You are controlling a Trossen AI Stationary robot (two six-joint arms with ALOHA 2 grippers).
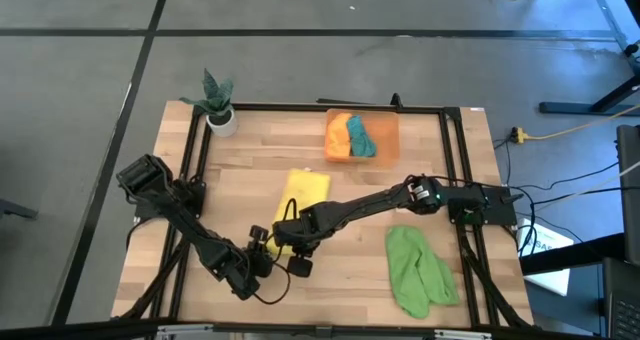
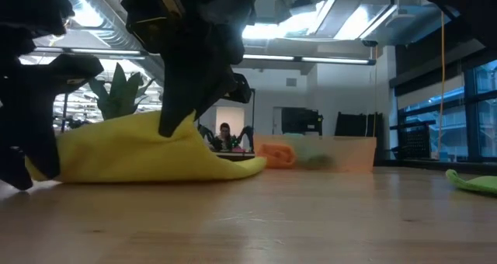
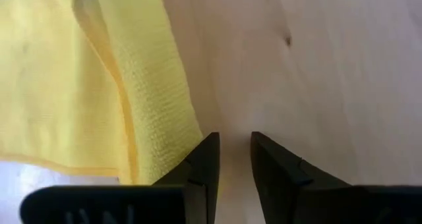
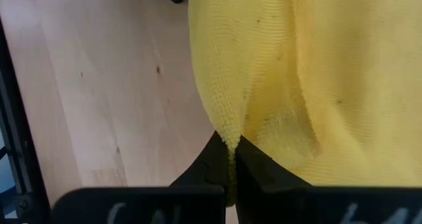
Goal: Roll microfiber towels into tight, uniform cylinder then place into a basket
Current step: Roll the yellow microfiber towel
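A yellow towel point(image 1: 303, 193) lies as a long folded strip in the middle of the table. My right gripper point(image 1: 289, 231) reaches in from the right and is shut on the towel's near end point(image 4: 230, 151). My left gripper point(image 1: 266, 250) comes from the left. Its fingers point(image 3: 232, 151) are open over bare wood, right beside the towel's edge point(image 3: 178, 118), with nothing between them. The orange basket point(image 1: 388, 130) at the far edge holds an orange towel point(image 1: 338, 135) and a teal one point(image 1: 360, 136). A light green towel point(image 1: 420, 270) lies crumpled at the near right. My right gripper pinches a raised fold of the yellow towel's near end point(image 4: 230, 133) between its two fingers, slanting down from the table's right side. The pinched cloth stands up as a ridge point(image 2: 175, 128); the rest of the towel rests on the table. Whether my left gripper's finger touches the towel's edge, I cannot tell.
A white pot with a green plant point(image 1: 219, 108) stands at the far left corner. A black frame point(image 1: 300, 108) runs around the tabletop. Bare wood point(image 1: 350, 280) lies between the yellow and green towels.
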